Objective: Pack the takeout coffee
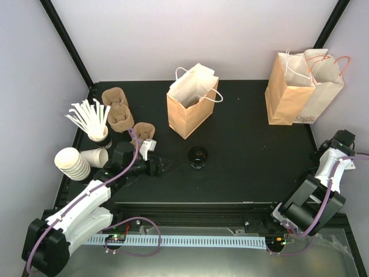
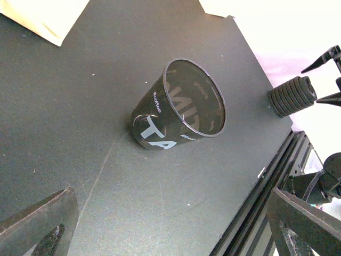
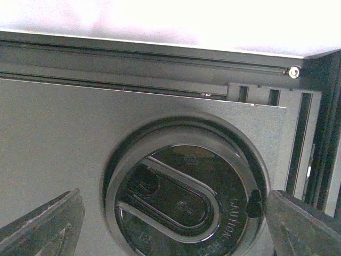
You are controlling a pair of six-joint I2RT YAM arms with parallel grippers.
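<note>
At the left edge of the table (image 1: 242, 173), a stack of lidless white cups (image 1: 72, 163) is sitting beside a holder of white stirrers (image 1: 89, 118) and some brown pulp carriers (image 1: 118, 109); nothing there is being handled. Just right of them the left tool (image 2: 171, 213) is hanging low, jaws gaping as wide as they go and gripping nothing. It is facing the takeout coffee (image 1: 197, 157), which is standing upright near the middle of the table, in front of the open paper bag (image 1: 190, 107) and apart from both fingers. From above the cup is showing as a glossy black disc; its wall is showing black print with white lettering.

Fetching a lid for the open cup with the right tool appears to be the step in hand. The next move is calling for the right tool to close gently on the lid and bring it to the open cup, before the cup goes into the bag.

Further right, two more bags (image 1: 302, 86) are standing in the far corner. The right tool (image 3: 173, 213) is spread wide, holding nothing, straddling a black lid (image 3: 234, 213) near the table's edge; whether a cup is under it I cannot tell.
</note>
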